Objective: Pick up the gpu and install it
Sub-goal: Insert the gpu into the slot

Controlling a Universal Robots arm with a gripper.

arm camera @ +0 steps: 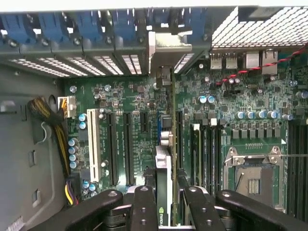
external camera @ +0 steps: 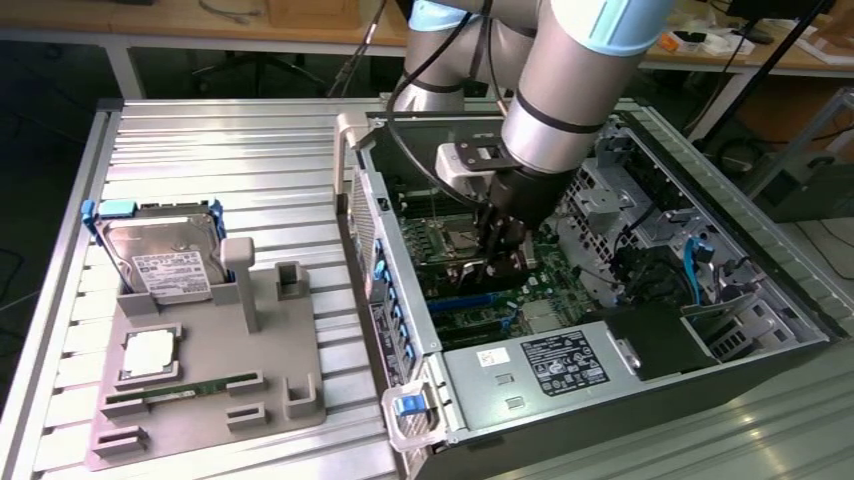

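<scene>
Slatted metal table [external camera: 214,150], open computer case [external camera: 400,335], tool [arm camera: 166,202] clamped on gpu [arm camera: 163,166], green board edge-on over motherboard [arm camera: 120,96]

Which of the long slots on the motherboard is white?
The slot nearest the yellow cable bundle; its neighbours are black.
</scene>
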